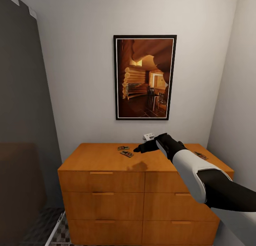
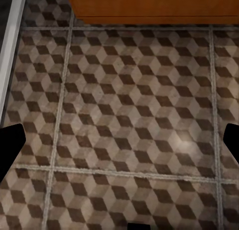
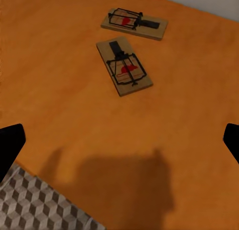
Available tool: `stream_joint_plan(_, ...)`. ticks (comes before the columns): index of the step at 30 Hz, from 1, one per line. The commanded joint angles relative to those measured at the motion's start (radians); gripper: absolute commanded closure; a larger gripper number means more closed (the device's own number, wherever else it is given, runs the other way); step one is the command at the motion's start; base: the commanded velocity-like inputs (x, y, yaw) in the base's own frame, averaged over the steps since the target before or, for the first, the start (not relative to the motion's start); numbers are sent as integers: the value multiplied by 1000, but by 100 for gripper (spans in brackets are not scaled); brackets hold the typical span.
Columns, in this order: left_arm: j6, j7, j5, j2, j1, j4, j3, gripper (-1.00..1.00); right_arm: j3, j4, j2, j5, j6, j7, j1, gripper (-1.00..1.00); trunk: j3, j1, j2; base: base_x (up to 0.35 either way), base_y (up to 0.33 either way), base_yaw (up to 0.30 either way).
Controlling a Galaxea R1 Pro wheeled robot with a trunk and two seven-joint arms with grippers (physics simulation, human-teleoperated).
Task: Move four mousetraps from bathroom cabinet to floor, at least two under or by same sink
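on top of the cabinet [image 1: 106, 160], toward its back edge, two mousetraps lay close together but apart: the nearer mousetrap [image 3: 124, 66] at an angle, the farther mousetrap [image 3: 134, 23] just behind it, closer to the wall [image 1: 81, 79]. a third mousetrap [image 1: 201, 155] sat on the cabinet's right part, beside the forearm. the right gripper [image 1: 137, 148] hovered over the cabinet top just short of the pair, its fingers spread wide and holding nothing. the step looked like a reach for the nearer one; a good grasp would probably come straight down and pinch the wooden base across its short width, clear of the wire spring. the wall stood close behind the cabinet and another close on its right, so lifting up and drawing back toward the cabinet's front seemed the open route. the left gripper [image 2: 119, 140], also spread and empty, hung over the bathroom floor [image 2: 124, 120] in front of the cabinet's base.
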Motion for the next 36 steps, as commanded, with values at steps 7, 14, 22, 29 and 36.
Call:
stream_joint_plan(7, -3, 2, -2, -1, -1, 7, 1, -100, 4, -2, 0, 8, 2, 18, 9, -100, -1, 0, -1, 0, 0, 0)
stream_joint_plan(14, -3, 2, -1, -1, -1, 8, 1, -100, 4, -2, -1, 9, 2, 20, 13, -100, -1, 0, -1, 0, 0, 0)
stream_joint_plan(22, -3, 2, -1, 0, -1, 9, 1, -100, 3, -2, -1, 9, 2, 20, 14, -100, -1, 0, -1, 0, 0, 0)
stream_joint_plan(29, -3, 2, -1, -1, -1, 9, 1, -100, 3, -2, -1, 9, 2, 20, 14, -100, -4, 0, -1, 0, 0, 0)
stream_joint_plan(36, -3, 2, 0, -2, -1, 9, 1, -100, 3, -2, -1, 10, 2, 20, 14, -100, -14, 0, -1, 9, 0, 0)
